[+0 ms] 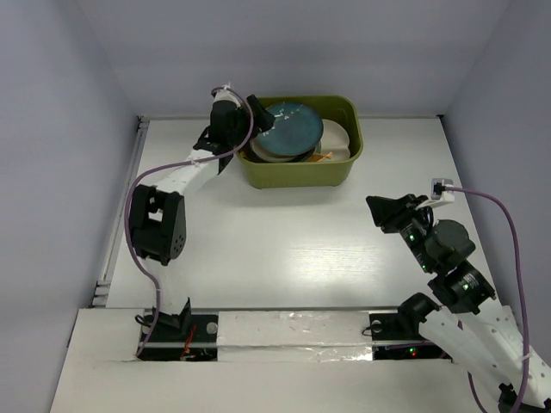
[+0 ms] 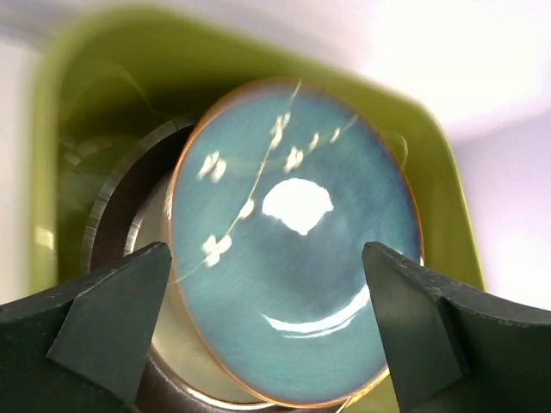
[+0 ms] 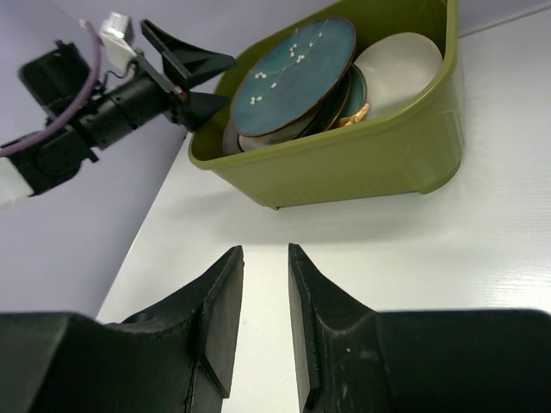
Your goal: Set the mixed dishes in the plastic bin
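The olive-green plastic bin [image 1: 344, 169] stands at the back of the table and holds several stacked dishes. A teal round plate [image 1: 293, 129] with white specks leans on top of the pile, over a cream plate and a dark grey rim [image 2: 110, 215]. A cream dish [image 1: 338, 138] and a bit of an orange one [image 1: 323, 157] lie at the bin's right. My left gripper [image 1: 261, 114] is open and empty at the bin's left rim, its jaws either side of the teal plate [image 2: 293, 284] without touching it. My right gripper [image 1: 380, 211] hovers over the table, empty, its jaws a narrow gap apart.
The bin [image 3: 362, 163] shows in the right wrist view with the teal plate [image 3: 293, 73], the cream dish [image 3: 400, 64] and my left gripper [image 3: 215, 82]. White walls close the table on three sides. Bare table [image 1: 301, 241] lies between the bin and the arm bases.
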